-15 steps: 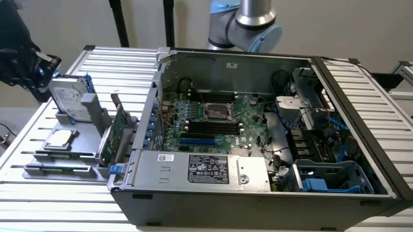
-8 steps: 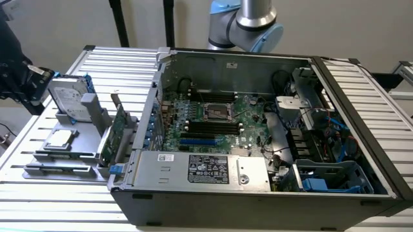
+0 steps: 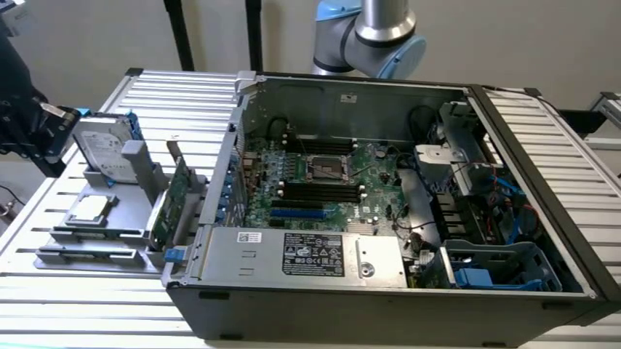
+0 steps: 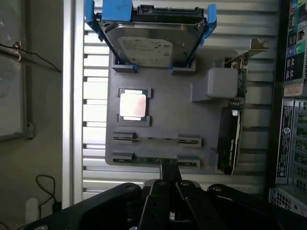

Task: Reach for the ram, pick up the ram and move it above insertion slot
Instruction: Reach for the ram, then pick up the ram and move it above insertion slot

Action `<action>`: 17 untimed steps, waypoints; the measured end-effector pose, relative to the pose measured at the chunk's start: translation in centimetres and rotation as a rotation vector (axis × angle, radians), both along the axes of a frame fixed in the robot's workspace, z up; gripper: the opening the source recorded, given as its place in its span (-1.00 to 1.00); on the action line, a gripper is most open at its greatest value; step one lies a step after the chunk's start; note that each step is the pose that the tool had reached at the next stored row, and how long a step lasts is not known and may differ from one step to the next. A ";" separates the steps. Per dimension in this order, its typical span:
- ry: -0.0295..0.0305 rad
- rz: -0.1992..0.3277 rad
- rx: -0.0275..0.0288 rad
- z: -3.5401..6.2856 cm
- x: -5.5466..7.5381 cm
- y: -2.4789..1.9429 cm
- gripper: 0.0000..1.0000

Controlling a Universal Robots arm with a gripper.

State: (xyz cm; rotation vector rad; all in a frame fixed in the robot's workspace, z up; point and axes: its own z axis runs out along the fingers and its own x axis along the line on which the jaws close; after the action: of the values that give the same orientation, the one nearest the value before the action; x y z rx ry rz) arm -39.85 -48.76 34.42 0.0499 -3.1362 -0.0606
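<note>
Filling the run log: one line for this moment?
end effector: shut, by ram | ram: seated in gray fixture | insertion slot: empty, in open case

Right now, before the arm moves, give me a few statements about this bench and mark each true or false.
1. The gripper is shut. True.
2. The ram is seated in a black insertion slot. False: it rests in the gray holder outside the case.
3. The hard drive sits between blue rails on that holder. True.
4. The computer case has its side panel on. False: it lies open, with the motherboard showing.
</note>
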 end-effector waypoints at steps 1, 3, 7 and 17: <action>0.0001 0.014 0.0000 0.00 0.0 0.00 -0.79; 0.0002 0.049 -0.0002 0.00 0.0 0.00 -0.79; 0.0000 0.121 0.0000 -0.06 0.0 0.00 -0.79; 0.0000 0.303 -0.0001 -0.22 0.0 0.00 -0.79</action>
State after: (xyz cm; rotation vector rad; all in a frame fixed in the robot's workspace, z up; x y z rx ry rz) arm -39.89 -48.76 34.20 0.5214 -3.0871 -0.0586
